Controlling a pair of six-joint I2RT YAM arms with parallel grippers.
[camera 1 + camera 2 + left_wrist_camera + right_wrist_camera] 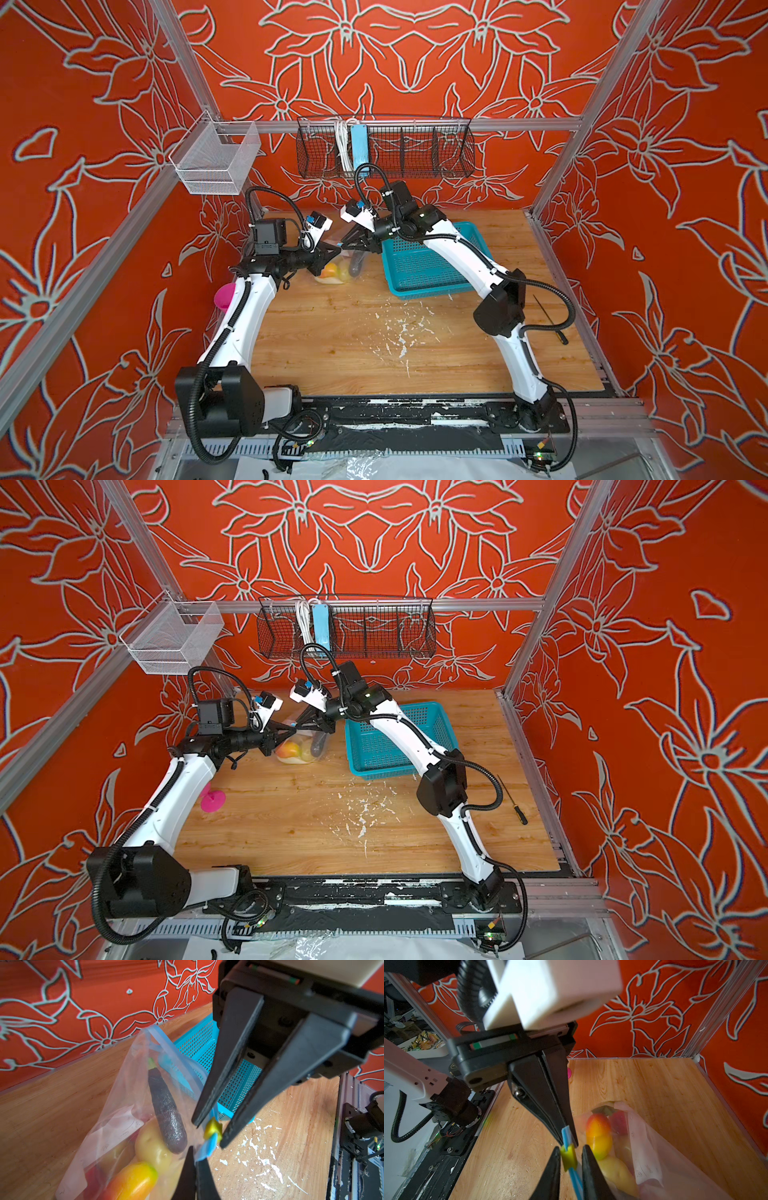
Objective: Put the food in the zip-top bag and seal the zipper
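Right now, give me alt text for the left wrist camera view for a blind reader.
The right gripper has its fingers either side of the yellow slider on the blue zipper of a clear bag of toy produce, while the left gripper, shut, pinches the zipper's end. A teal basket sits behind on the wooden table.

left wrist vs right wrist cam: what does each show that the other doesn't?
Left wrist only: the teal basket beyond the zip-top bag, a dark purple eggplant inside the bag, and the zipper over most of its length.
Right wrist only: a pink object on the table, and the left arm's white link.
Both: the bag, the mango, the right gripper straddling the yellow slider, and the left gripper shut on the zipper.
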